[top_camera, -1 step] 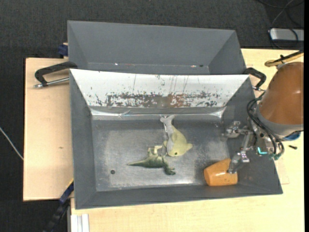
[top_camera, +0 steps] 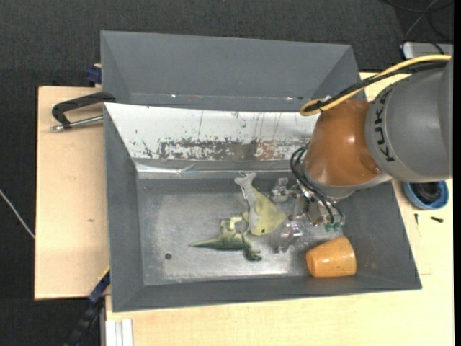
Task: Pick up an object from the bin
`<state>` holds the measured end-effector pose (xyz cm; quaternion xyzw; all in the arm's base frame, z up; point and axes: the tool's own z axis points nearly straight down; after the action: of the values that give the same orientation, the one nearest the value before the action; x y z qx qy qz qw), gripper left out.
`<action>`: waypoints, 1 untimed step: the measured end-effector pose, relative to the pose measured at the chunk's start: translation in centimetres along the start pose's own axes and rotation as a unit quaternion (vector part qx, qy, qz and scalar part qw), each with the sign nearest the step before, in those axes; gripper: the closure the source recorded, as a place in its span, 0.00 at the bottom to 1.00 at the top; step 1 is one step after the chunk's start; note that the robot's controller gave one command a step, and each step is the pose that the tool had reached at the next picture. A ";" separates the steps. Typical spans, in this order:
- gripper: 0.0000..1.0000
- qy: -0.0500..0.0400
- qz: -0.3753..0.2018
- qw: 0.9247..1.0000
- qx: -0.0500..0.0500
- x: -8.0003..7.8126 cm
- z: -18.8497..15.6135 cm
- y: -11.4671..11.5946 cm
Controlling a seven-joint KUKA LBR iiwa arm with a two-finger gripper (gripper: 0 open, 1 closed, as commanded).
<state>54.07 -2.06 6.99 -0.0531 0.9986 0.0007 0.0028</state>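
The gripper (top_camera: pixel 298 226) was low in the grey bin (top_camera: pixel 176 218), between a pale yellow toy (top_camera: pixel 263 218) and an orange cup (top_camera: pixel 331 258).

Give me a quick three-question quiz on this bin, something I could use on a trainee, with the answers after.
1. True or false: the orange cup lies left of the green toy dinosaur in the camera view.
2. Which thing lies furthest left in the view? A) the cup B) the dinosaur C) the pale yellow toy
3. Fill in: the gripper hangs between the pale yellow toy and the ____ cup.

Key: 1 false; 2 B; 3 orange.
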 end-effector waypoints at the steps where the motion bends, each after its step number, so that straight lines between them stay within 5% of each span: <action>1: 0.00 -0.003 -0.076 0.997 0.000 -3.4 -3.2 2.0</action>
<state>57.24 0.30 10.23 -0.1285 0.9917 0.0005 0.0053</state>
